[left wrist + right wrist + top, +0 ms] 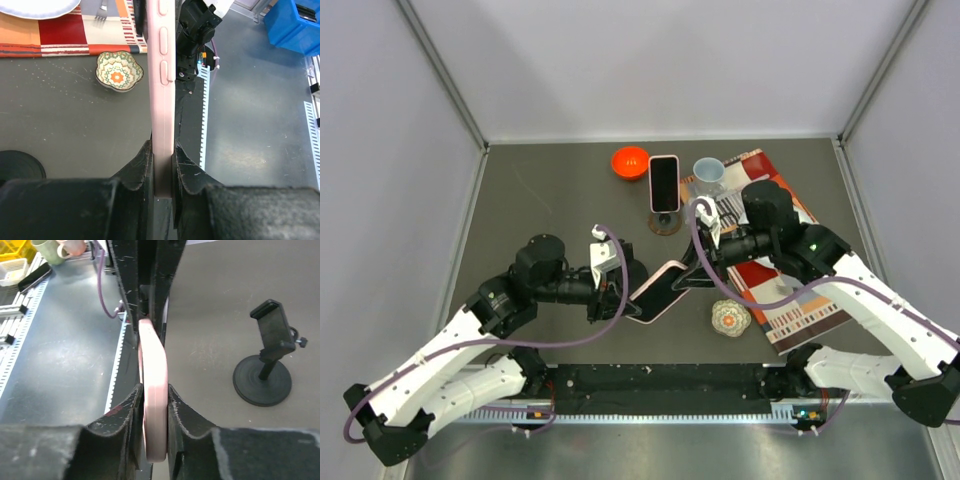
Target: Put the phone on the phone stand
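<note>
pink phone edge-on, clamped at both ends; black round-based phone stand upright just beyond

In the left wrist view, the pink phone ran off the top edge. The white plate was cut off at upper left, the black stand base at lower left.

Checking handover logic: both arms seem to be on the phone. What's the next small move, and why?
Probably open the left gripper. It and the right gripper are both shut on the phone, so the left must let go for the right arm to carry it alone. The stand shows in the right wrist view, so the right arm seems placed to finish.
</note>
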You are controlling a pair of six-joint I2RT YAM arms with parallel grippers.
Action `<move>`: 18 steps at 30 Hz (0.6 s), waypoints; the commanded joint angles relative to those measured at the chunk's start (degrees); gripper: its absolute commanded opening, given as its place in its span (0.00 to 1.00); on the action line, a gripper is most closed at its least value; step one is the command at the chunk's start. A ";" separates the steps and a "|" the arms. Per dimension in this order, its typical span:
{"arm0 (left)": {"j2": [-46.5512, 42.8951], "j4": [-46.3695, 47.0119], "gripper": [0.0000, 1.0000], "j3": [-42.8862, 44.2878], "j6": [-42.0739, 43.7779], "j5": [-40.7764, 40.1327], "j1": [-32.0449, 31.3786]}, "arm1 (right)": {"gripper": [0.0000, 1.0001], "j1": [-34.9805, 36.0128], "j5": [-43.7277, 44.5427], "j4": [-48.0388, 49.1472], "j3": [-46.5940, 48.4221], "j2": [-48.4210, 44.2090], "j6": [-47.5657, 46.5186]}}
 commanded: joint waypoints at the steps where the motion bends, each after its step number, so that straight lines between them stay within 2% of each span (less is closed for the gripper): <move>1: -0.44 6.37 0.00 3.19 1.23 2.88 -0.08 | 0.10 0.50 -3.42 0.41 1.67 0.27 -1.39; 3: -0.53 6.03 0.00 3.54 1.50 2.36 -0.08 | 0.00 0.50 -4.31 0.32 1.23 0.19 -1.65; 5: -0.44 4.18 0.04 4.68 1.85 -1.74 -0.08 | 0.00 0.59 -3.35 0.50 0.62 -0.77 -1.56; 6: -0.53 3.39 0.14 5.04 1.68 -3.78 -0.08 | 0.00 0.50 -2.30 0.58 0.35 -1.39 -1.39; 7: -1.14 2.69 0.39 5.39 1.50 -5.80 -0.08 | 0.00 0.50 2.67 1.54 0.00 -2.35 -0.87; 8: -1.75 2.25 0.47 5.74 0.54 -9.30 -0.08 | 0.00 0.50 6.20 2.33 -1.57 -3.23 1.49; 9: -2.45 2.16 0.51 5.83 -0.51 -18.30 -0.08 | 0.00 0.50 10.24 3.04 -2.54 -5.76 2.64; 10: -4.38 2.24 0.55 5.83 -1.48 -25.35 -0.08 | 0.00 0.50 20.02 4.09 -3.60 -7.27 4.13; 11: -5.35 1.55 0.56 5.83 -4.88 -32.90 -0.08 | 0.00 0.50 24.82 5.23 -6.04 -8.76 7.11; 12: -7.01 0.58 0.59 5.75 -7.35 -49.86 -0.08 | 0.00 0.50 28.70 5.42 -7.20 -12.17 8.01; 13: -7.47 -0.73 0.60 5.57 -9.90 -56.12 -0.08 | 0.00 0.50 38.48 5.42 -8.34 -13.86 9.67; 14: -7.56 -2.83 0.61 5.83 -14.63 -60.44 -0.08 | 0.00 0.50 42.32 5.59 -10.88 -15.96 12.21; 15: -7.38 -5.29 0.60 6.01 -15.46 -62.75 -0.08 | 0.00 0.50 45.06 5.59 -12.21 -17.81 12.84; 16: -6.77 -5.75 0.58 6.10 -15.03 -61.29 -0.08 | 0.00 0.50 51.70 5.68 -13.26 -21.22 13.98; 18: -5.02 -7.06 0.53 6.27 -15.02 -61.19 -0.08 | 0.00 0.50 54.92 5.68 -15.99 -24.06 15.75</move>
